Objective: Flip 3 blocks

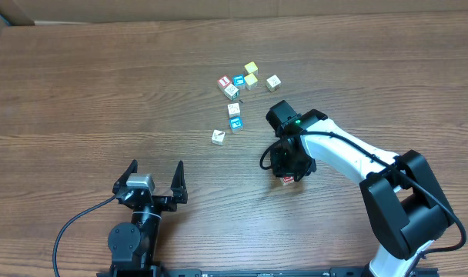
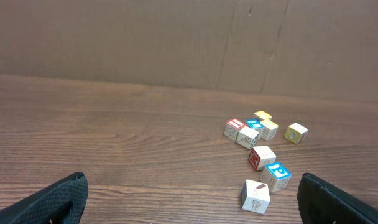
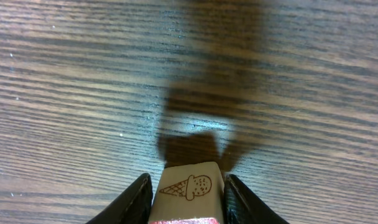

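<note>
Right wrist: right gripper [image 3: 188, 182] clamps the ice-cream-cone block [image 3: 190, 190], mostly hidden overhead. Left gripper [image 1: 155, 175] gapes wide, empty.

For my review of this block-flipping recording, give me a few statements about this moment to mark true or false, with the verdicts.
1. The left gripper is open and holds nothing. True.
2. The right gripper hangs empty over the cluster of blocks. False: its fingers are closed on the ice-cream block, apart from the cluster and nearer the robot.
3. Two yellow-topped blocks lie at the far side of the cluster. True.
4. The blocks in the cluster are stacked into a tower. False: they lie singly on the table.
</note>
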Controlling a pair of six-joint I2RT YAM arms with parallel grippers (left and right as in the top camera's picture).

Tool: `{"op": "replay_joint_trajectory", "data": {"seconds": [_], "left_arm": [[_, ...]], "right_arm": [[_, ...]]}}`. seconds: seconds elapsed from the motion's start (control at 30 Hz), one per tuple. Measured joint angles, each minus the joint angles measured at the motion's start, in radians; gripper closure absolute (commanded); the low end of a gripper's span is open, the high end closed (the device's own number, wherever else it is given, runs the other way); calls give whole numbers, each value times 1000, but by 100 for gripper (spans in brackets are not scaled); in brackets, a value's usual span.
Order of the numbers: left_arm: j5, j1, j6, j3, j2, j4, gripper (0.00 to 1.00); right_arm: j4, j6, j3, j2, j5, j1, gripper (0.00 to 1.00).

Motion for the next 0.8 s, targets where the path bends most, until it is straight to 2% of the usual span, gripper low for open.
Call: {"op": "replay_joint_trajectory", "data": {"seconds": [0.2,0.37,0.8], "left_arm": [[0,0,0,0,0,0,0],[0,0,0,0,0,0,0],[0,0,0,0,0,0,0]], "right_arm": [[-5,5,0,0,-1,0,62],[-4,41,0,0,-1,0,67],[60,109,0,0,-8,0,67]]}}
